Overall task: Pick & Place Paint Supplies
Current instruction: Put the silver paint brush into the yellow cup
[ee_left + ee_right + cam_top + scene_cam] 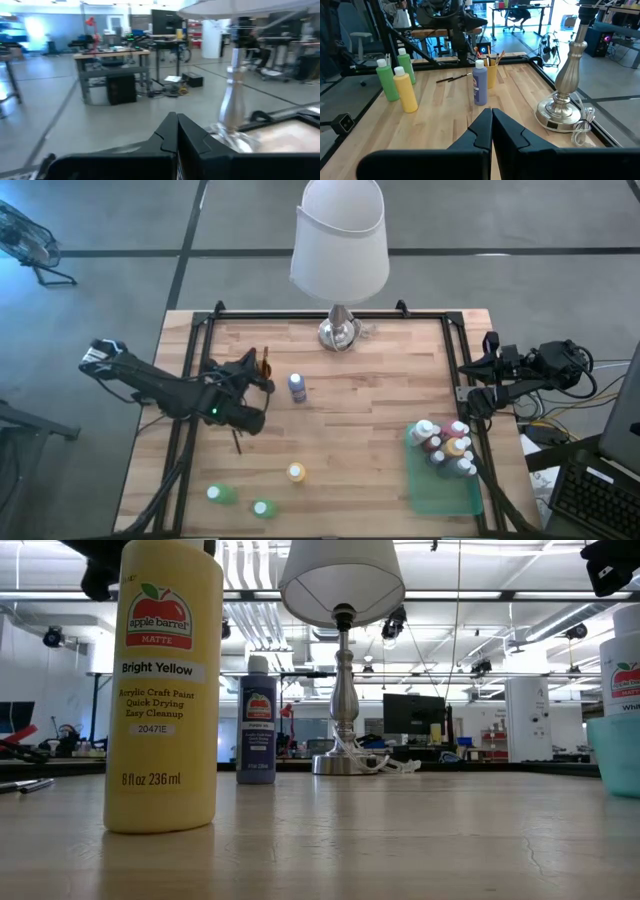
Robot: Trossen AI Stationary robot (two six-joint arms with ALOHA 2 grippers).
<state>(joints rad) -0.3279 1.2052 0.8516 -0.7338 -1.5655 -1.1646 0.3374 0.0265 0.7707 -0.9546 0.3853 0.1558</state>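
Loose on the table stand a purple-blue bottle [297,387] [480,82] [257,720], a yellow bottle [296,472] [406,91] [163,690] and two green bottles [215,494] [262,508] [385,80], all upright on their bases. An orange cup [265,365] [491,72] holds brushes, and two dark brushes lie flat. Several more bottles [445,445] stand in the green tray [440,495]. My left gripper [255,375] [176,135] is shut on a brush beside the cup. My right gripper [470,395] [491,125] is shut and empty at the table's right edge.
The lamp [340,330] [565,100] [343,670] stands at the middle of the far edge, its cord coiled by the base. A dark rail frames the table [330,315]. Bare wood lies between the loose bottles and the tray.
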